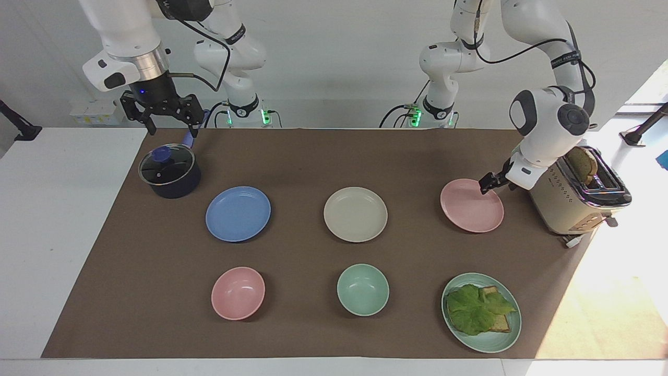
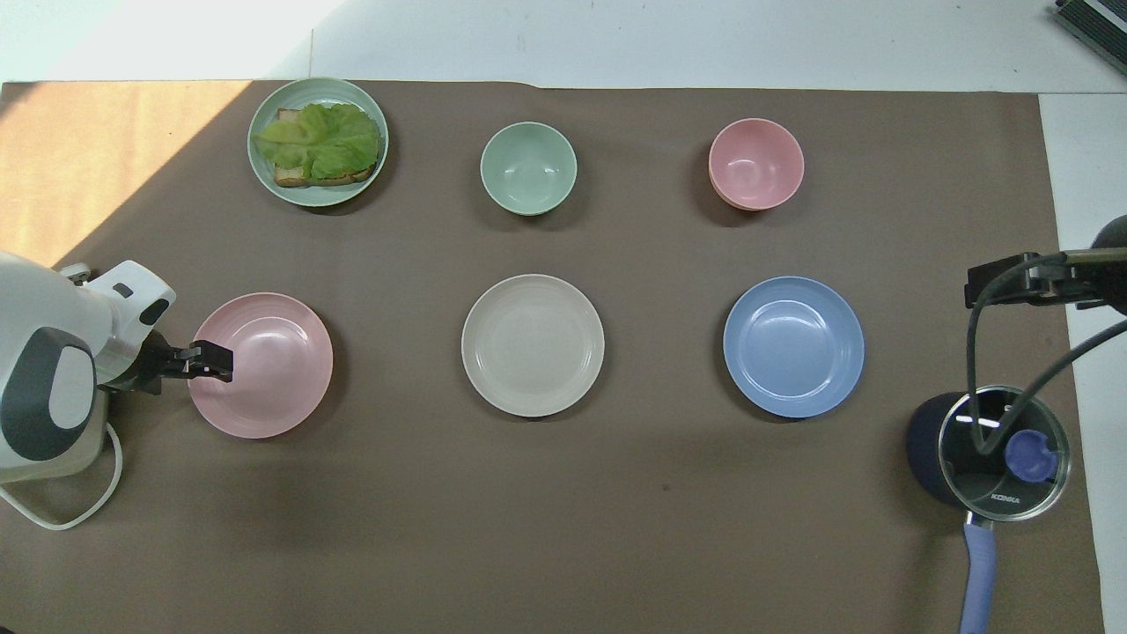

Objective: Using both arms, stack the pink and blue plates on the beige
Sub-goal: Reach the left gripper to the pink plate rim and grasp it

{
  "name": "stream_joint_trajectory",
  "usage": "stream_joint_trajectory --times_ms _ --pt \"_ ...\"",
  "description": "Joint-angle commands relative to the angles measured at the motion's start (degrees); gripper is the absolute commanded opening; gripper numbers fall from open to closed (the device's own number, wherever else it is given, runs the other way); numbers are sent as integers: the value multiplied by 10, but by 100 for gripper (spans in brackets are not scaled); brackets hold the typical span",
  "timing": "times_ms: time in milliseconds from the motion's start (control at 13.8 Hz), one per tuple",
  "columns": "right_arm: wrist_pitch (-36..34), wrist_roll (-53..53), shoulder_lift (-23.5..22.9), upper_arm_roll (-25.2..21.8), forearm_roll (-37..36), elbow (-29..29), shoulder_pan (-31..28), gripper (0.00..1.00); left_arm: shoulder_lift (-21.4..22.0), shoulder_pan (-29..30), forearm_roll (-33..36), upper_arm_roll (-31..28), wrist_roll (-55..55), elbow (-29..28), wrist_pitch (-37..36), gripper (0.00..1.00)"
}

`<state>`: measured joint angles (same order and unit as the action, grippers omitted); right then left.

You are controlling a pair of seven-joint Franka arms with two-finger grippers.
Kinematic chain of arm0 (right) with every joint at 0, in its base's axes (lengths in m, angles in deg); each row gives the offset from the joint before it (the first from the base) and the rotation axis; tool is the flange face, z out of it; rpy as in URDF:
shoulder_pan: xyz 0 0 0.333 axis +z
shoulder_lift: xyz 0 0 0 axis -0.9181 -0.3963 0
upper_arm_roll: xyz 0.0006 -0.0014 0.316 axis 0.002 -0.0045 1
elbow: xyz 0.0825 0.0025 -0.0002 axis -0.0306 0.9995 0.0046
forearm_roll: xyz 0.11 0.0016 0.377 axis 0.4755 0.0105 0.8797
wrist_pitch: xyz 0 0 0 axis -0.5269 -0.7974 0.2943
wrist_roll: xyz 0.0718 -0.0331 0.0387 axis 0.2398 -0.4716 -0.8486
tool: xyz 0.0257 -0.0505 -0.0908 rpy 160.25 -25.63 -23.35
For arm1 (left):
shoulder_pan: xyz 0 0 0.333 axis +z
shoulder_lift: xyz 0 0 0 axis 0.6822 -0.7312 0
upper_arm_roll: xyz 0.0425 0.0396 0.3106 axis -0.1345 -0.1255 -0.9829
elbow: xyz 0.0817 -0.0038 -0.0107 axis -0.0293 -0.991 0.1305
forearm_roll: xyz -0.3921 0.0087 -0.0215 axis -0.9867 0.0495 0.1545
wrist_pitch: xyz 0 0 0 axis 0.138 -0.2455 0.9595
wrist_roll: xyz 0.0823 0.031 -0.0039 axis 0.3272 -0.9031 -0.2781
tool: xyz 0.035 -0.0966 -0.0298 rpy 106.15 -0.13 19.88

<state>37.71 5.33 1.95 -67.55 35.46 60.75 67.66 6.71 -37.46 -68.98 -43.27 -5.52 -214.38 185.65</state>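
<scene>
Your left claw, fingers apart, sits at the pink plate rim at frame right: close on it, carry to the beige plate at centre. Right claw waits apart, upper left.

A lab: bench-mounted robot arms, staged tableware.

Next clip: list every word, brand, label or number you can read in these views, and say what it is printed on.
"KONKA": white lettering on the glass lid of the dark saucepan at the right arm's end of the table, at the edge toward the handle, legible in the overhead view.
Toaster: rows of small dots on its side, no lettering that can be read.
Arm joints: white marks on the black bands, too small to read.
Plates and bowls: no text.
</scene>
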Motion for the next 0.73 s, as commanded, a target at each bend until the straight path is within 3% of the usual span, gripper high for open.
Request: stream_joint_trajectory --times_ms 0,509,582,655 --pt "8 -4 11 0 13 9 -5 100 9 7 -6 4 5 -27 24 100" --pt "1 -9 11 -1 13 10 -5 100 12 20 -6 4 -10 -58 34 100" --pt "3 -6 11 -1 13 10 -5 100 13 22 -7 4 -12 -58 32 80" --pt "4 -6 11 0 13 10 -5 100 13 23 -6 4 -2 -58 31 28"
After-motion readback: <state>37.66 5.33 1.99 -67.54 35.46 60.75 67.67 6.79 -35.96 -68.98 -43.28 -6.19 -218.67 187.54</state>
